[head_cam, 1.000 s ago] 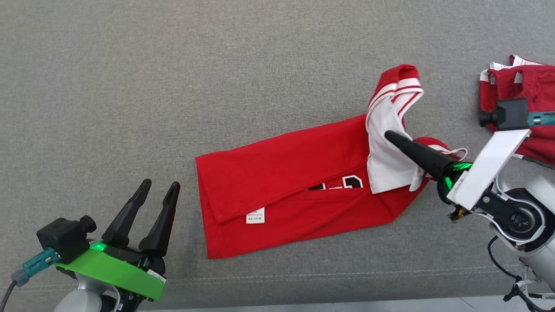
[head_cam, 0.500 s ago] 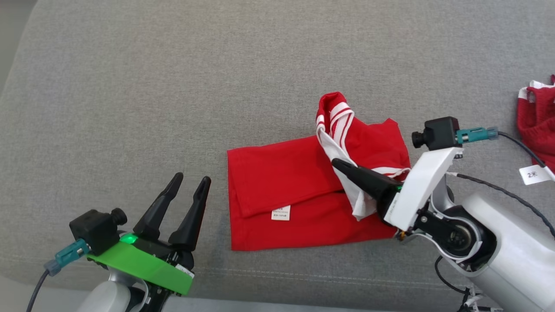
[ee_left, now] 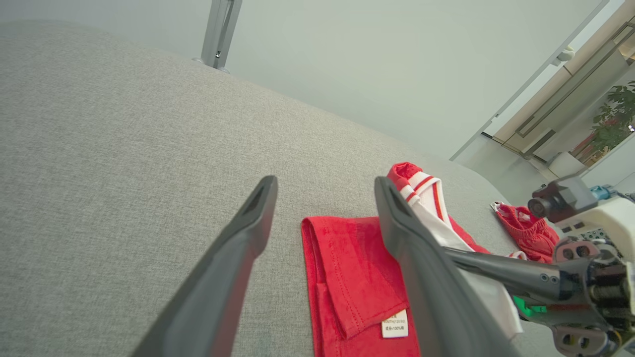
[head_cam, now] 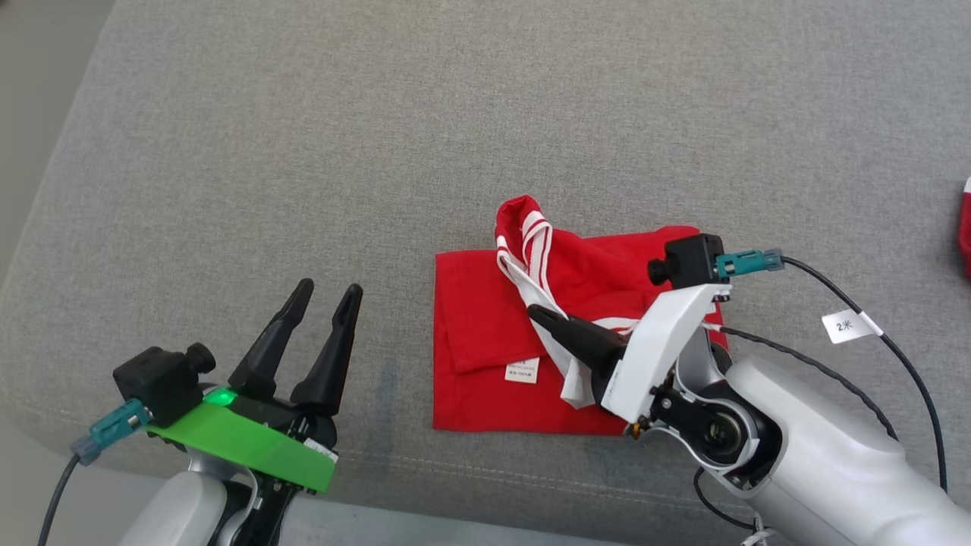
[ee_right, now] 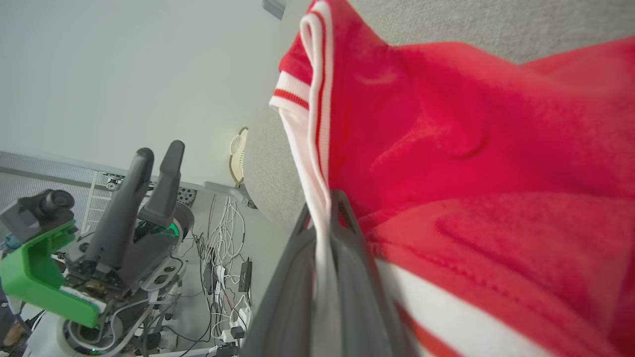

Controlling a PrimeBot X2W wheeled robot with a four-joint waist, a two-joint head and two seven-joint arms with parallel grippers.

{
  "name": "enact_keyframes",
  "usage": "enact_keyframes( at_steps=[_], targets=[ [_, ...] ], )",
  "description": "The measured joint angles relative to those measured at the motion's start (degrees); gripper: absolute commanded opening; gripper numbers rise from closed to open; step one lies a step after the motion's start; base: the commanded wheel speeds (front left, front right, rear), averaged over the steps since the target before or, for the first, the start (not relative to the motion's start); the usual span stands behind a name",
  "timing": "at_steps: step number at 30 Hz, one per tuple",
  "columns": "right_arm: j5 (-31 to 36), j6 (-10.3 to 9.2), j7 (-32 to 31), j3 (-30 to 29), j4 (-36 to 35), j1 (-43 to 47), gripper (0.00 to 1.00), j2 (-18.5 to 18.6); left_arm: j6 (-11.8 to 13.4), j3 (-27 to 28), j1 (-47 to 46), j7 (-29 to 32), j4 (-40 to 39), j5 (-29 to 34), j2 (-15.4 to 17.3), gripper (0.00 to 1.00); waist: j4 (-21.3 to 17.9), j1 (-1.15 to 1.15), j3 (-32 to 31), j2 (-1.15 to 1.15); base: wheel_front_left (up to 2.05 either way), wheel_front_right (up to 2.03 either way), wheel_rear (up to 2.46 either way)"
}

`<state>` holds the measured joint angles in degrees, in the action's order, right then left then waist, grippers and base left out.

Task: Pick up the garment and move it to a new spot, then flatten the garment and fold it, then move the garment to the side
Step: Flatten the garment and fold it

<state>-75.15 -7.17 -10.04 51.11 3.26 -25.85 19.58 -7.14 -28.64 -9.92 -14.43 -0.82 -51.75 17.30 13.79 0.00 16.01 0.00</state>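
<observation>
On the grey cushion (head_cam: 303, 152), in the head view, the folded red garment (head_cam: 474, 318) is seen with its white-striped edge clamped by the right gripper (head_cam: 535, 312). The left gripper (head_cam: 328, 288) is held spread, well apart from it. In the left wrist view, the fingers are seen spread before the garment. In the right wrist view, the striped hem is pinched between closed fingers.

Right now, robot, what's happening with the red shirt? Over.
Right end effector shut on striped trim of red jersey. Left end effector open, empty. Jersey half folded on grey cushion. Second red garment far right, apart.
</observation>
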Motion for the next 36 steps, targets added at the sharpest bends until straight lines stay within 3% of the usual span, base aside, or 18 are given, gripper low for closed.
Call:
enact_keyframes(
  at_steps=[7,8,9,11,12,13,14,15,26,36],
  targets=[
    [1.6,-0.02,0.57,0.4,3.93,-1.01,0.0,-2.33,0.0,0.07,-0.05,0.0,0.08,0.0,-0.19,1.0,0.04,0.0,0.07,0.0,0.0,0.0,0.0],
    [1.71,-0.02,0.77,0.62,4.55,-1.07,0.04,-2.65,0.0,0.07,-0.06,0.0,0.11,0.0,-0.21,1.0,0.04,0.0,0.08,0.0,0.0,0.0,0.0],
    [1.97,-0.03,0.77,0.82,5.06,-1.13,0.15,-2.94,0.0,0.09,-0.07,0.0,0.14,0.0,-0.23,1.0,0.05,0.0,0.09,0.0,0.0,0.0,0.0],
    [2.05,-0.07,0.78,0.92,5.97,-1.25,0.0,-3.7,0.0,0.14,-0.09,0.0,0.24,0.0,-0.31,1.0,0.09,0.0,0.1,0.0,0.0,0.0,0.0],
    [2.08,-0.07,0.91,0.94,6.42,-1.31,0.11,-4.09,0.0,0.16,-0.09,0.0,0.27,0.0,-0.35,1.0,0.1,0.0,0.08,0.0,0.0,0.0,0.0],
    [2.14,-0.07,0.93,1.01,6.87,-1.36,0.32,-4.49,0.0,0.21,-0.09,0.0,0.31,0.0,-0.36,1.0,0.12,0.0,0.06,0.0,0.0,0.0,0.0],
    [2.16,-0.08,0.94,1.11,7.37,-1.47,0.7,-4.9,0.0,0.29,-0.09,0.0,0.35,0.0,-0.37,1.0,0.13,0.0,0.03,0.0,0.0,0.0,0.0],
    [2.24,-0.08,1.01,1.14,7.83,-1.62,1.0,-5.31,0.0,0.4,-0.09,0.0,0.41,0.0,-0.37,1.0,0.13,0.0,-0.02,0.0,0.0,0.0,0.0],
    [1.11,-0.08,2.86,0.52,9.71,-1.94,1.0,-11.48,0.0,3.02,-0.01,0.0,1.27,0.1,1.12,1.0,-1.87,0.0,-1.26,0.0,0.0,0.0,0.0],
    [-2.74,1.64,10.03,-7.59,0.89,-1.64,1.0,-12.94,0.0,4.33,1.37,0.0,1.19,0.07,2.12,1.0,-6.96,0.0,-2.93,0.0,0.0,0.0,0.0]
  ],
)
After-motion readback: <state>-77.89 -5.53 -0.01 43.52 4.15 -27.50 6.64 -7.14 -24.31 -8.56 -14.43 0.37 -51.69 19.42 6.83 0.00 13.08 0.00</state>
